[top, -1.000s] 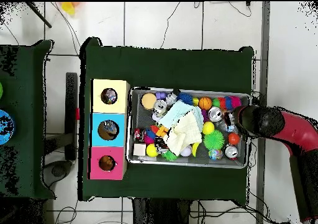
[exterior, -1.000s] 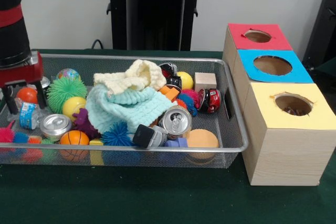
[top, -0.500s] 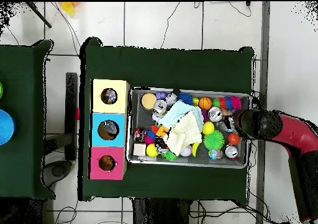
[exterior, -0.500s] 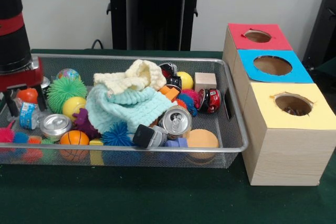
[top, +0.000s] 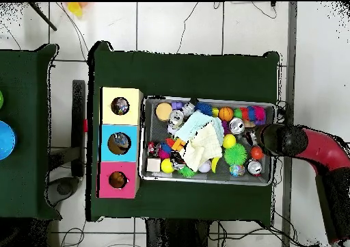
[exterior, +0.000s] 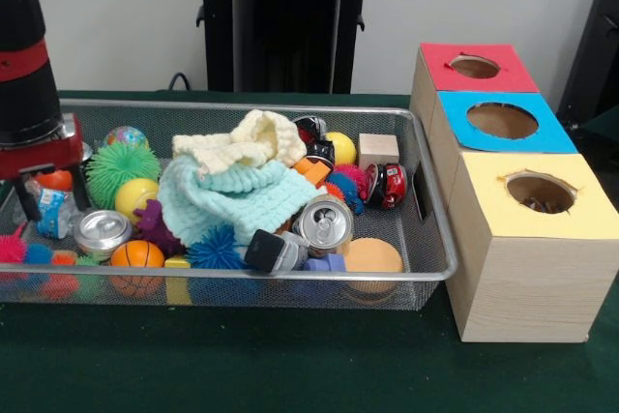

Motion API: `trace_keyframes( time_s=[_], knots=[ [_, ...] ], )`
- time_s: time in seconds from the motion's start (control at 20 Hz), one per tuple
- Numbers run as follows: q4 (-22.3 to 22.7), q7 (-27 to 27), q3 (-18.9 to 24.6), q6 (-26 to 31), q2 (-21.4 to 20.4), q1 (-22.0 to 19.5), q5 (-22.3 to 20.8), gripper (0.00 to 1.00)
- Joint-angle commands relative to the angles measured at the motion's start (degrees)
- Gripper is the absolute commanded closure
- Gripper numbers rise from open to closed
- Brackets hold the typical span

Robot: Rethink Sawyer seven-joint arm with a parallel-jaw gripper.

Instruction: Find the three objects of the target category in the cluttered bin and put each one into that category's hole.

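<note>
Claw (exterior: 45, 202) is being lowered over the mesh bin's (exterior: 440, 239) end w/ two dark fingers (exterior: 73, 184) seen apart; any grip can't be told. Bin clutter is being partly hidden by cloths (exterior: 232, 186). Three holed boxes (exterior: 522, 239) are being kept beside the bin on green worktop (exterior: 290, 365).

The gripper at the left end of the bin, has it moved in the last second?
Yes. In the front view the gripper has shifted slightly right and down, away from the bin's end wall.
</note>
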Motion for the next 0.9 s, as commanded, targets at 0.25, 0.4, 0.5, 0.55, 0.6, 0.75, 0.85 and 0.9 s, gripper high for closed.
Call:
trace_keyframes(
  time_s=[0.25, 0.4, 0.5, 0.55, 0.6, 0.75, 0.85, 0.9],
  knots=[
    [0.61, -20.77, 4.69, -3.24, 3.96, -2.04, -7.24, 0.00],
    [1.35, -20.37, 5.14, -3.37, 3.79, -2.31, -7.98, 0.00],
    [1.23, -20.14, 5.45, -3.02, 4.06, -2.31, -8.35, 0.00],
    [1.04, -20.07, 5.58, -2.95, 4.29, -2.26, -8.50, 0.00],
    [0.84, -20.01, 5.70, -2.88, 4.52, -2.21, -8.65, 0.00],
    [0.44, -19.87, 6.05, -2.60, 5.11, -2.28, -8.84, 0.00],
    [0.72, -20.23, 6.42, -3.07, 5.18, -2.69, -9.14, 0.00],
    [0.83, -20.20, 6.56, -3.34, 5.20, -2.85, -9.26, 0.00]
  ],
)
